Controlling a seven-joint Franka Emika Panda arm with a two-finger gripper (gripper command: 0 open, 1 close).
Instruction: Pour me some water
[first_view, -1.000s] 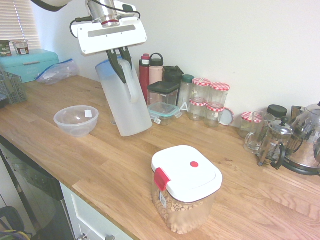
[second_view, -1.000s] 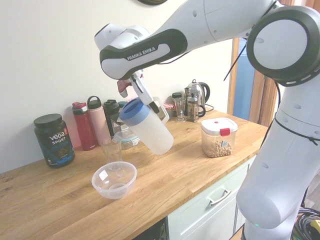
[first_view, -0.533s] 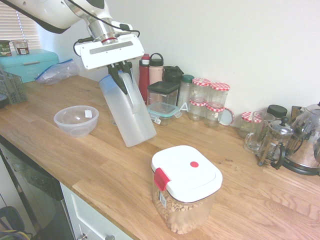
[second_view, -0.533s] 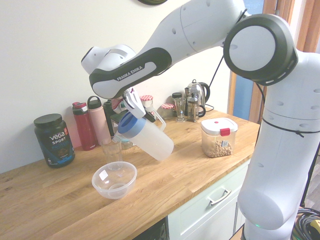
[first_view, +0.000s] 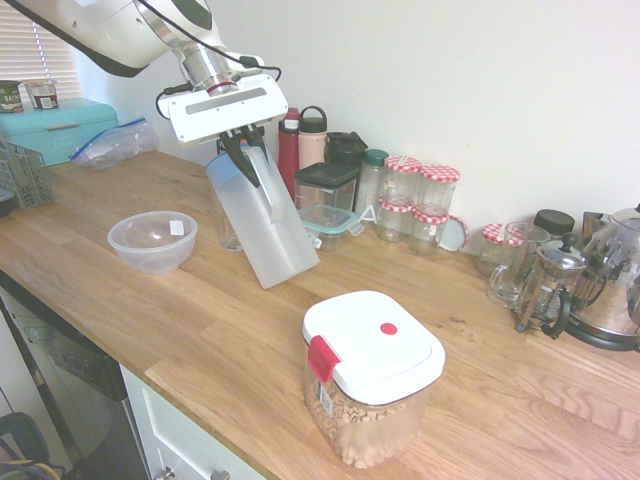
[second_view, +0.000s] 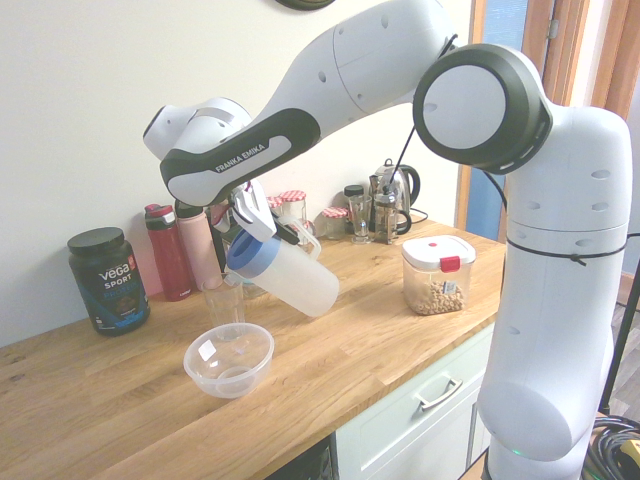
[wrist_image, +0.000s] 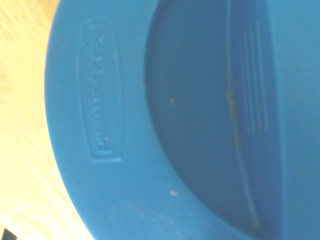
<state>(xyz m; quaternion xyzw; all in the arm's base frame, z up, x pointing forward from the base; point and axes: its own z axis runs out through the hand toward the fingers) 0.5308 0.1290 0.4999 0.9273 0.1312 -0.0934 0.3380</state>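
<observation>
The jug, gripped at its handle by the closed hand and tilted over the glass, could be tipped too fast, so water is spilled onto the surface.

Plain white wall behind long wooden countertop; window blinds at far left (daylight); pale green cabinet drawer below.

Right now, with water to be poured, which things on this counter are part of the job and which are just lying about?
In the job: jug tilted in the gripper, blue lid, clear glass.
Lying about: plastic bowl, white-lidded tub, Vega canister, checked-lid jars, French press.
</observation>
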